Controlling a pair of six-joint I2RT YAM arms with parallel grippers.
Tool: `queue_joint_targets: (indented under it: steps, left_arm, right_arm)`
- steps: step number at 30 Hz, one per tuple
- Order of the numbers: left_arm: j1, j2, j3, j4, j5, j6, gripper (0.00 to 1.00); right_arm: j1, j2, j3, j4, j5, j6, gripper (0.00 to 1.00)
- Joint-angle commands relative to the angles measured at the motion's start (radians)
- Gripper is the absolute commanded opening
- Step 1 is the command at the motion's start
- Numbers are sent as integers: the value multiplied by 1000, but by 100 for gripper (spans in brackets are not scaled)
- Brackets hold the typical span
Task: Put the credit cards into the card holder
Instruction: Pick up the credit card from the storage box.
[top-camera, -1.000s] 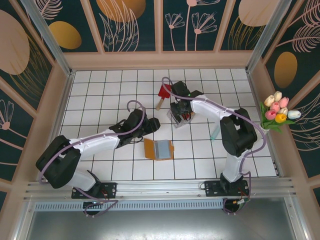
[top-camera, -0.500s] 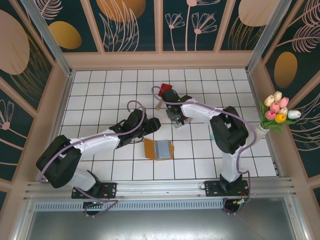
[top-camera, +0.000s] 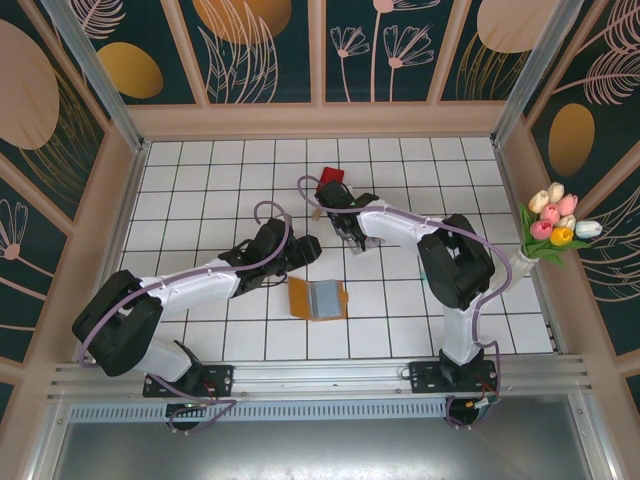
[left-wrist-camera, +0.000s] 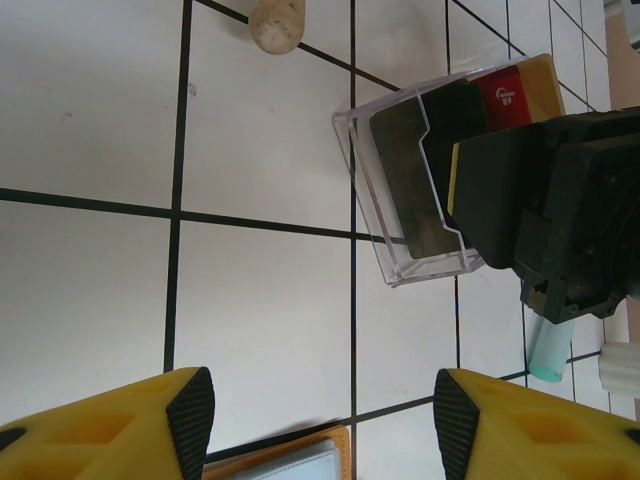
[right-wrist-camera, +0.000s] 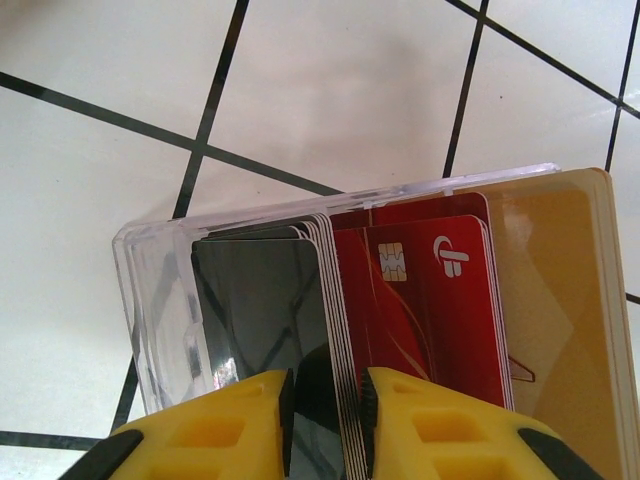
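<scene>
The credit cards (right-wrist-camera: 420, 300) stand fanned in a clear box (right-wrist-camera: 160, 290) (black, red, tan) at mid-frame, their long axes running up-frame. The right tool (right-wrist-camera: 325, 420) straddles the black ones, though I cannot tell if it is clamped. The left tool (left-wrist-camera: 325, 410) has its fingers apart, with the card holder (top-camera: 318, 298) lying open at lower centre.

My top camera high behind both arm bases (top-camera: 190, 383), looking steeply down on the tiled worktop (top-camera: 200, 180), left wrist camera low, facing the clear box (left-wrist-camera: 425, 265) from nearby, right wrist camera hard against its credit cards (right-wrist-camera: 430, 300), box shared by both wrist views.
</scene>
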Motion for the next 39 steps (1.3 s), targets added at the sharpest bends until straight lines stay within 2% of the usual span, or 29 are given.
queue_joint_targets:
  steps: [1,7,9,19,23,25,27,36,39]
  left_arm:
    - [6,3,-11,7,6,0,62]
    - [6,8,-9,7,10,0,62]
    - [7,8,-5,7,11,2,62]
    - [7,9,-5,8,15,2,62]
    - [7,9,-3,7,16,2,62]
    - [6,8,-3,7,15,1,62]
    - [6,6,-3,6,16,0,62]
    - [6,-23,-5,5,23,0,62]
    - [7,-59,-23,30,42,-3,62]
  right_arm:
    - [1,-42,21,-45,42,-3,26]
    - [-1,-51,23,-49,59,-3,25]
    - [-1,-56,22,-49,65,-3,22]
    - [-1,-70,15,-53,80,0,21]
    - [-1,-77,16,-51,77,2,15]
    - [-1,-82,19,-54,68,6,8]
    - [-1,-92,22,-55,60,9,7]
    - [-1,-203,19,-67,-55,79,7]
    - [-3,-279,-1,-45,-138,137,2]
